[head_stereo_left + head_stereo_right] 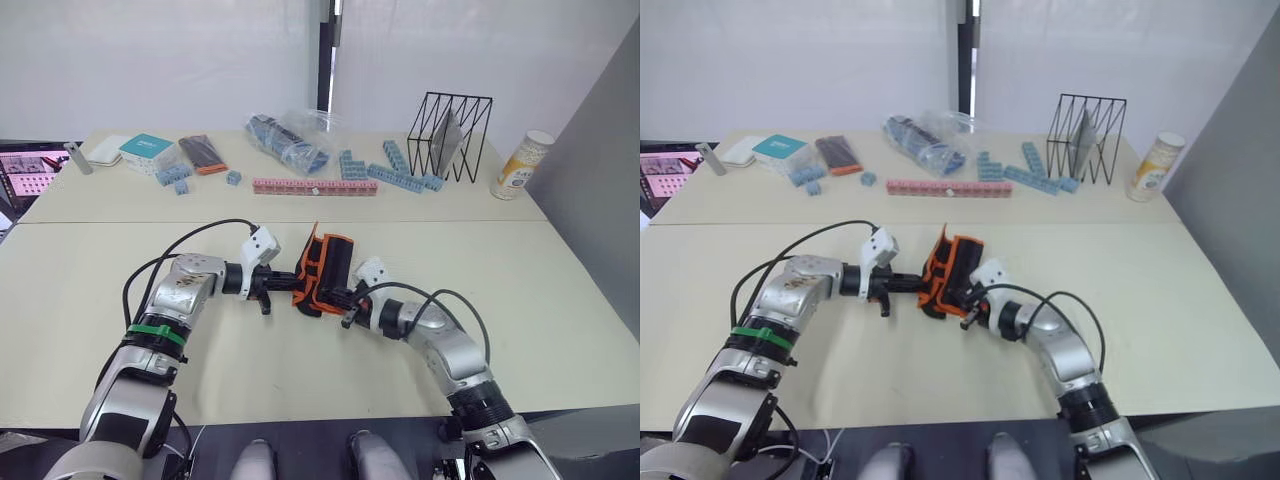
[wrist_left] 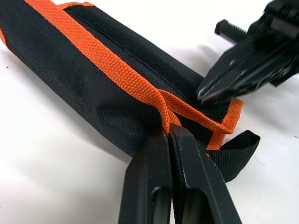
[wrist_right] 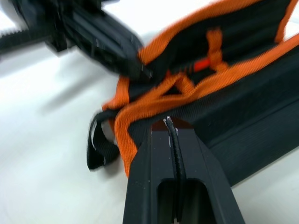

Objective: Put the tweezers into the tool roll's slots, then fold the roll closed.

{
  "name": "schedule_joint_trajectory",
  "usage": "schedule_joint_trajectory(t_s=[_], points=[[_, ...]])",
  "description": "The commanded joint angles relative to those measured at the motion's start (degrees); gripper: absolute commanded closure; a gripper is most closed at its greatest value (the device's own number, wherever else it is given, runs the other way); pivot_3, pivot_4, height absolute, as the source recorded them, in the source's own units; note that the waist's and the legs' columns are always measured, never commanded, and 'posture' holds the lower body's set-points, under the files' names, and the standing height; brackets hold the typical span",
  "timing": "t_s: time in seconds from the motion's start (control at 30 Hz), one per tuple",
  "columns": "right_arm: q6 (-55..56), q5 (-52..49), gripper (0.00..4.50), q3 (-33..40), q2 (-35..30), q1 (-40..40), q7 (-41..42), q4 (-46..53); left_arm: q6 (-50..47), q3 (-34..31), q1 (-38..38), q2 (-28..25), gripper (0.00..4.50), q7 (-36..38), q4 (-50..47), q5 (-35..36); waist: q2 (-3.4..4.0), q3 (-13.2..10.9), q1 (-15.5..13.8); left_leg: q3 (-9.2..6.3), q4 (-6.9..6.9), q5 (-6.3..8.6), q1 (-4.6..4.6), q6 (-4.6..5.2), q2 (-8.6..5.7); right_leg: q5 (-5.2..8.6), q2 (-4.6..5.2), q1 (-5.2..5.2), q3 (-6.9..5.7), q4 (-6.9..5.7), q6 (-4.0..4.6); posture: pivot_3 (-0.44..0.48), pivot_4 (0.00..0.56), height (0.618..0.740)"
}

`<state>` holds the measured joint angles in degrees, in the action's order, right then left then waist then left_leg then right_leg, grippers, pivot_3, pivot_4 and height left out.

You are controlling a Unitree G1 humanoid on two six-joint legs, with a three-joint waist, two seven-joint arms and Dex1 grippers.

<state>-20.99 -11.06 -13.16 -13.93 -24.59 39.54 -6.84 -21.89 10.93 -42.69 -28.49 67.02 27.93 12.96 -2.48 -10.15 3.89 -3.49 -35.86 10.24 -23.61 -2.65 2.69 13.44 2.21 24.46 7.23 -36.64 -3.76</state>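
Observation:
The tool roll (image 1: 327, 262), black fabric with orange edge binding, stands half folded on the table's middle between my two grippers. My left gripper (image 2: 167, 134) is shut on the orange binding (image 2: 117, 74) at the roll's near left edge, next to the short black strap (image 2: 236, 151). From the other side, my right gripper (image 3: 168, 122) is shut on the orange binding (image 3: 140, 105) of the same end. Its fingers (image 2: 233, 70) sit close beside the left ones. The roll's inner face (image 3: 243, 28) partly shows, but I cannot make out the slots. The tweezers are hidden.
Along the table's far side lie a pink block strip (image 1: 314, 186), blue blocks (image 1: 395, 172), a plastic bag of blocks (image 1: 290, 140), a black wire rack (image 1: 450, 135), a can (image 1: 521, 165), a teal box (image 1: 147, 148) and a dark orange-ended case (image 1: 203, 154).

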Motion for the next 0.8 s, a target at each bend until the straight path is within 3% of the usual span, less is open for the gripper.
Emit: schedule_joint_trajectory(t_s=[0.03,0.33,0.57,0.8], points=[[0.5,3.1,4.50,-1.8,-0.3,-0.4,-0.8,-2.2,-1.8,-1.5,-1.7,1.2,4.49,0.8,-2.9,1.8,0.00,0.0,0.0,0.00,0.00,0.00,0.02,0.00,0.00,0.00,0.00,-0.02,0.00,0.00,0.00,0.000,0.150,0.737],[0.3,3.4,4.50,-1.9,0.0,0.2,-1.0,-2.8,-4.6,0.1,-2.2,7.9,4.49,-0.4,-2.8,1.3,0.00,0.0,0.1,-0.02,-0.05,0.00,0.26,0.00,-0.01,0.00,0.00,-0.23,0.01,-0.06,-0.01,0.000,0.150,0.737],[-1.4,2.5,4.50,-0.9,-0.4,1.3,-1.6,0.7,3.2,6.2,-1.6,9.5,4.49,-1.1,8.4,-7.5,0.01,0.1,-0.1,-0.02,-0.04,0.00,0.35,0.00,-0.02,0.00,0.00,-0.33,0.00,-0.05,-0.01,0.000,0.150,0.737],[-4.3,-0.1,4.50,2.9,-1.4,2.5,-2.5,7.5,7.4,6.7,-2.7,11.7,4.49,0.1,14.8,-9.6,0.03,0.2,-0.5,-0.04,-0.11,0.00,0.40,0.00,-0.06,0.00,0.00,-0.42,0.03,-0.06,-0.02,0.000,0.150,0.737]])
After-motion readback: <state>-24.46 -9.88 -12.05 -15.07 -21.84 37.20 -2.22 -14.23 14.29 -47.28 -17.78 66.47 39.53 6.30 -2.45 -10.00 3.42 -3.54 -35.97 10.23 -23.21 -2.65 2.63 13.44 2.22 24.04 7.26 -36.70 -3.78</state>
